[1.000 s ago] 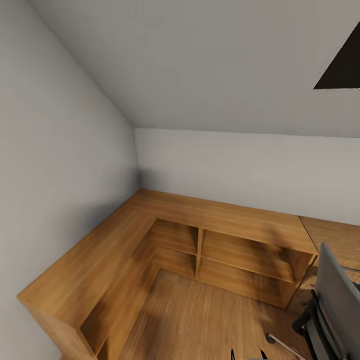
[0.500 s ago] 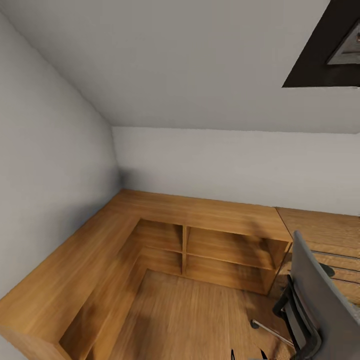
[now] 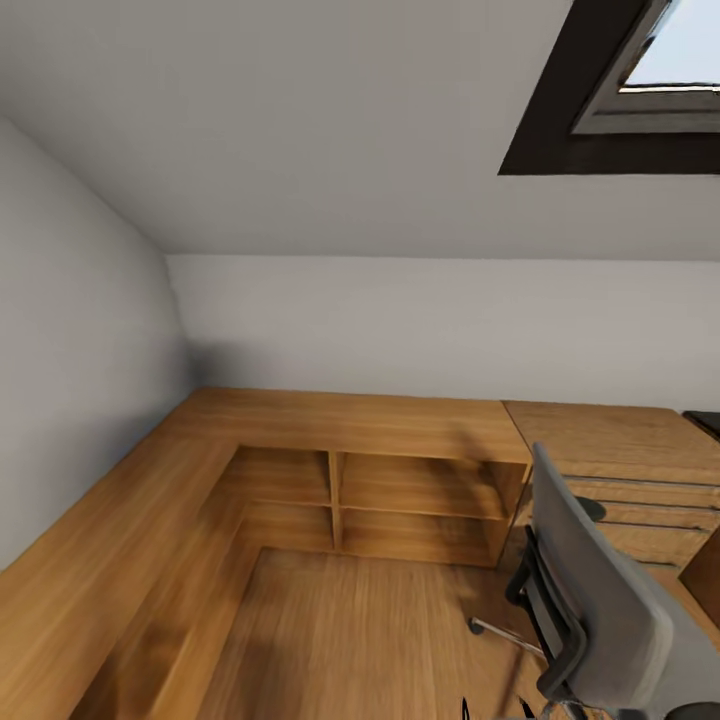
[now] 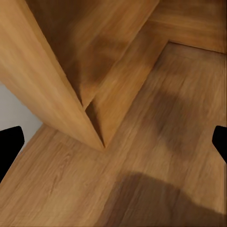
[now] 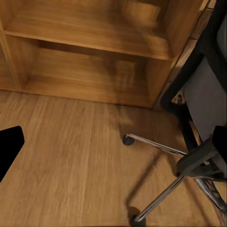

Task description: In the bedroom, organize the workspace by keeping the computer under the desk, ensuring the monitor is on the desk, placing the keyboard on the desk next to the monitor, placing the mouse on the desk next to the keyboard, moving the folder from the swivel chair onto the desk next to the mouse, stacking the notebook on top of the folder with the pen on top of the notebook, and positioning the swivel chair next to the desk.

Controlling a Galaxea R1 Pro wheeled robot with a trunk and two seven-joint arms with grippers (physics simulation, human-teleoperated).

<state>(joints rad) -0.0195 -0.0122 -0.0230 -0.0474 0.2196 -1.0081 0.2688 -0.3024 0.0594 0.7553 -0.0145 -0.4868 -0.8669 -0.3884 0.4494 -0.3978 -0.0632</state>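
Observation:
The swivel chair (image 3: pixel 600 600) stands at the lower right of the head view with its grey back towards me, so its seat is partly hidden. The right wrist view shows its chrome star base (image 5: pixel 163 149) and casters on the oak floor, close to my right gripper (image 5: pixel 113 146), which is open and holds nothing. My left gripper (image 4: pixel 113 146) is open too and hangs over the floor beside a corner of the oak shelves (image 4: pixel 71 85). The desk, computer, monitor, keyboard, mouse, folder, notebook and pen are out of view.
Open oak corner shelves (image 3: pixel 350 470) run along the left and back walls under the sloped ceiling. A light oak dresser (image 3: pixel 610 450) with bar handles stands behind the chair. A skylight (image 3: pixel 640 90) is at the upper right. Oak plank floor (image 3: pixel 360 640) lies ahead.
The head camera has swung to the right: the shelves have slid left in the picture, and the chair, the dresser and the skylight have come further into view.

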